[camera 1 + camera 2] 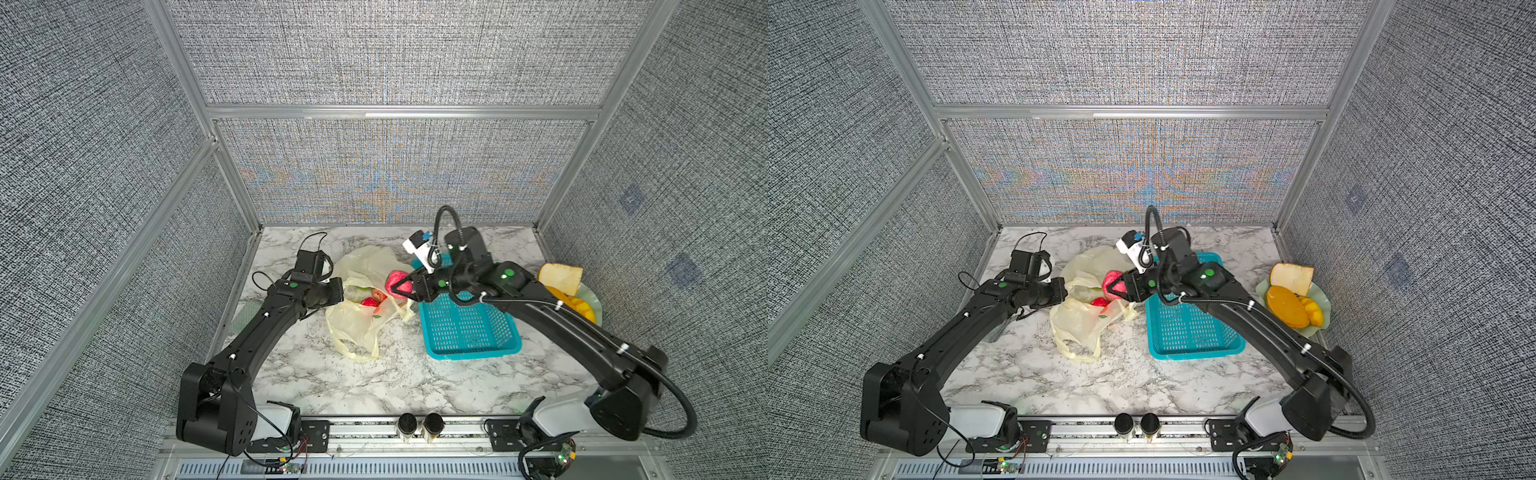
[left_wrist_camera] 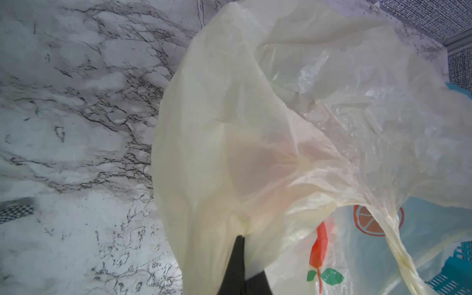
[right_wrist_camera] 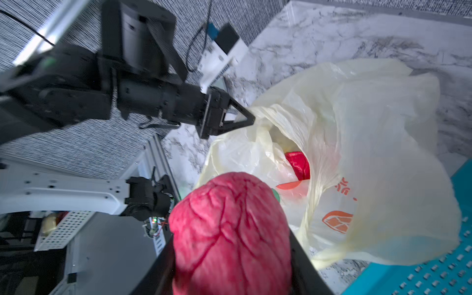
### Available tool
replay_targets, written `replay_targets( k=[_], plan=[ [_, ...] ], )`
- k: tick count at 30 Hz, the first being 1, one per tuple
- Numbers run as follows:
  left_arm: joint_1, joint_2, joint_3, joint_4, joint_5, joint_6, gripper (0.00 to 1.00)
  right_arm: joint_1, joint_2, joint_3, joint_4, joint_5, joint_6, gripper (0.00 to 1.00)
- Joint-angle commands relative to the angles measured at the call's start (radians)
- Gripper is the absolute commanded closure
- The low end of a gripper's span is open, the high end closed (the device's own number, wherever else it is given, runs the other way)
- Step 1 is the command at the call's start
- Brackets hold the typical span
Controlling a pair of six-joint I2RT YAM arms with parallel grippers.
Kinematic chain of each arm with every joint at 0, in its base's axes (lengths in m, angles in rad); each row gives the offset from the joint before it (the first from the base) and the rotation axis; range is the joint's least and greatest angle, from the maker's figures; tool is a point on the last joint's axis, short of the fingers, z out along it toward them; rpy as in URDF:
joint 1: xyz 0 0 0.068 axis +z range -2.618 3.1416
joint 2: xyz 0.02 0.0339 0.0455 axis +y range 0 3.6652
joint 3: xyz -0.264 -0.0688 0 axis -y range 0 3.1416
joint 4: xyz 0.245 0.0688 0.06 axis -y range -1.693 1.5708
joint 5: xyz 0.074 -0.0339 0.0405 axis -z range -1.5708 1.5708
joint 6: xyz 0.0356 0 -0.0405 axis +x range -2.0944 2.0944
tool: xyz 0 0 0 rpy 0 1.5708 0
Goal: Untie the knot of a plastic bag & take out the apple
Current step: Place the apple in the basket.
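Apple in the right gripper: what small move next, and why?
Probably carry the apple clear of the plastic bag, toward the turquoise basket: the right gripper grips it above the open bag, while the left gripper pinches the bag's rim.

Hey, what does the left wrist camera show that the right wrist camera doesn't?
Only left wrist: the thin red stem print on the plastic bag. Only right wrist: the apple held in the right pincer, and a red item inside the bag. Both: the bag itself, the left pincer shut on its edge, the marble table, the turquoise basket.
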Motion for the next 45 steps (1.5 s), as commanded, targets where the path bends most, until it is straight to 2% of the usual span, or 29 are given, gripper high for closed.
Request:
replay_targets(
  k=[1, 3, 5, 7, 9, 11, 18, 21, 25, 29, 32, 34, 39, 45],
  plan=[
    [0.000, 0.007, 0.005, -0.001, -0.007, 0.012, 0.99, -0.044, -0.037, -0.012, 0.017, -0.041, 0.049, 0.69],
    [0.000, 0.007, 0.006, 0.002, -0.001, 0.013, 0.99, -0.088, -0.051, -0.006, -0.060, 0.117, 0.054, 0.69],
    [-0.001, 0.002, 0.007, 0.002, -0.003, 0.012, 0.99, -0.148, -0.044, 0.008, -0.176, 0.339, 0.078, 0.69],
    [0.000, -0.006, 0.008, 0.002, -0.005, 0.012, 0.99, -0.200, -0.017, 0.006, -0.265, 0.512, 0.067, 0.69],
    [0.000, -0.015, 0.006, 0.002, -0.008, 0.015, 0.99, -0.249, 0.027, -0.023, -0.301, 0.609, 0.052, 0.69],
    [0.000, -0.020, 0.007, -0.001, -0.009, 0.015, 0.98, -0.291, 0.083, -0.064, -0.292, 0.641, 0.029, 0.69],
    [0.000, -0.042, 0.001, -0.006, -0.011, 0.008, 0.96, -0.329, 0.333, -0.017, -0.313, 0.599, -0.004, 0.68],
    [0.000, -0.054, 0.000, -0.012, -0.008, 0.006, 0.91, -0.329, 0.397, 0.000, -0.291, 0.581, -0.002, 0.68],
    [-0.001, -0.093, 0.003, -0.007, -0.029, 0.030, 0.83, -0.331, 0.448, 0.014, -0.275, 0.581, -0.013, 0.57],
    [0.000, -0.118, 0.000, 0.012, -0.032, 0.070, 0.77, -0.339, 0.474, 0.027, -0.280, 0.516, -0.023, 0.35],
    [0.000, -0.115, 0.011, 0.002, -0.037, 0.071, 0.77, -0.338, 0.381, 0.018, -0.249, 0.418, -0.003, 0.23],
    [0.000, -0.109, 0.012, 0.002, -0.036, 0.071, 0.77, -0.334, 0.294, 0.028, -0.253, 0.368, 0.011, 0.20],
    [-0.005, -0.105, 0.048, -0.014, -0.040, 0.065, 0.79, -0.295, 0.107, 0.040, -0.273, 0.212, 0.055, 0.24],
    [-0.038, -0.140, 0.141, -0.019, -0.076, 0.126, 0.79, -0.119, 0.040, -0.015, -0.272, 0.056, 0.186, 0.40]
  ],
)
